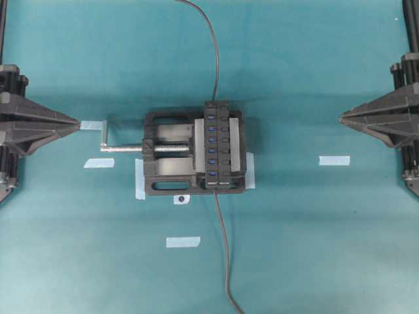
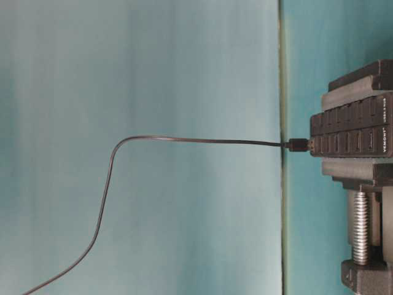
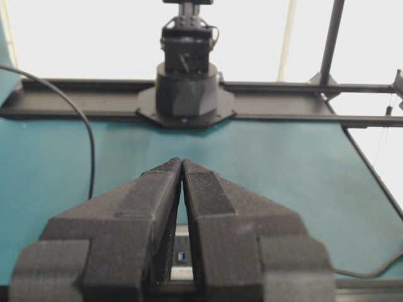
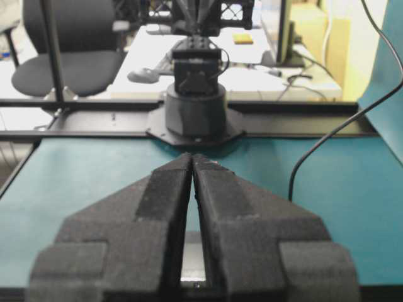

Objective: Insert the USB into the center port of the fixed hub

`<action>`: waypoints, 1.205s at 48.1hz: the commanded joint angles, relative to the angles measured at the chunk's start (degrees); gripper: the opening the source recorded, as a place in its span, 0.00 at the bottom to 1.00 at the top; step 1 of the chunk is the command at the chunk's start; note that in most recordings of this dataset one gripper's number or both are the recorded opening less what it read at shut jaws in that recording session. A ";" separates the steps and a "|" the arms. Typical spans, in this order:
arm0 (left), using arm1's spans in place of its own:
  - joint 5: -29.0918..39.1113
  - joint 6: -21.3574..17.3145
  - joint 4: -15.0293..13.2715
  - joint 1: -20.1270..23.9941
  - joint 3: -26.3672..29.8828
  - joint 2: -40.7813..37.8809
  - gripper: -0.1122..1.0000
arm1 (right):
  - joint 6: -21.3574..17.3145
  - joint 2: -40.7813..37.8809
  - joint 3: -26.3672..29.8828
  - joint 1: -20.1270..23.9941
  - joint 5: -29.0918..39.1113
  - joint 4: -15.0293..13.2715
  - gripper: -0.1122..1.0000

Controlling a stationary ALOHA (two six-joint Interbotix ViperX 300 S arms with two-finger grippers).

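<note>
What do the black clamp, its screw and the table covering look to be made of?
The vise looks like matte black plastic, possibly printed: dull, slightly grainy faces, though painted metal can't be ruled out. Its screw looks like bare steel: silvery, shiny, with visible threads. The table covering seems a teal fabric or soft mat: flat colour, no glare.

We see the fixed hub (image 1: 218, 145) held in the vise (image 1: 171, 154) in the middle of the tabletop (image 1: 314, 248). One gripper (image 1: 78, 123) sits far left, the other (image 1: 341, 118) far right.
</note>
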State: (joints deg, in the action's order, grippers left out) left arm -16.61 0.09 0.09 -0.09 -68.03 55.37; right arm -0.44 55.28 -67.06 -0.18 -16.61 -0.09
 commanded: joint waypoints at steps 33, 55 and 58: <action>-0.44 3.60 0.35 0.09 0.26 -2.64 0.10 | -5.80 2.72 -0.53 -5.45 11.78 1.14 0.14; 4.04 3.69 0.35 0.09 1.49 -3.87 0.10 | -5.63 -5.01 5.36 -8.09 23.99 0.18 0.14; 4.48 3.69 0.35 0.18 1.58 -3.43 0.10 | -5.54 -6.68 6.06 -8.44 24.08 0.18 0.14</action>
State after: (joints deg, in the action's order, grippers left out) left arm -12.22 3.78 0.35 0.00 -68.12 51.77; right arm -5.63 50.54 -63.19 -8.09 7.56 0.18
